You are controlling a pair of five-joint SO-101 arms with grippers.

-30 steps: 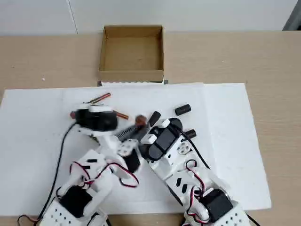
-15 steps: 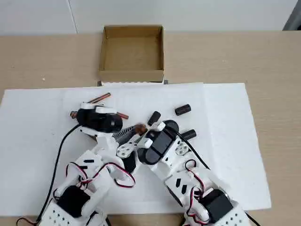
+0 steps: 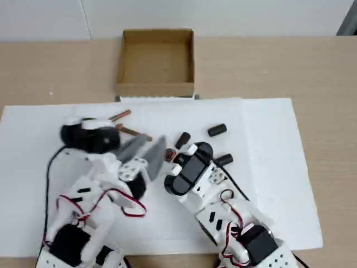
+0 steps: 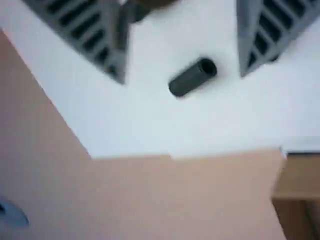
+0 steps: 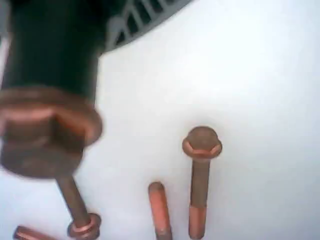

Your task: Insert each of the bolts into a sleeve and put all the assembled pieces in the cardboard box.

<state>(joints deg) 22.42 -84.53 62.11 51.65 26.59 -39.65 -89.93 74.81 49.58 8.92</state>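
You are only getting started: the right gripper [image 3: 171, 157] is pinching one sleeve [image 5: 50, 45] with a bolt [image 5: 45, 132] in it over the white sheet [image 3: 268, 184], the left gripper [image 3: 152, 143] is hanging spread and empty, and loose bolts [image 3: 120, 115] and loose sleeves [image 3: 216, 130] are lying short of the empty cardboard box [image 3: 156, 89].

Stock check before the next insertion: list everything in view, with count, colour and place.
table: one, tan, under everything.
sheet: one, white, on the table.
cardboard box: one, brown, on the table at the sheet's far edge.
loose bolts: at least three, copper, lying on the sheet.
loose sleeves: three, black, near the sheet's middle.
assembled piece: one, black sleeve with a copper bolt head, in the right gripper.
left gripper: one, grey fingers, open over the sheet.
right gripper: one, shut on the assembled piece.
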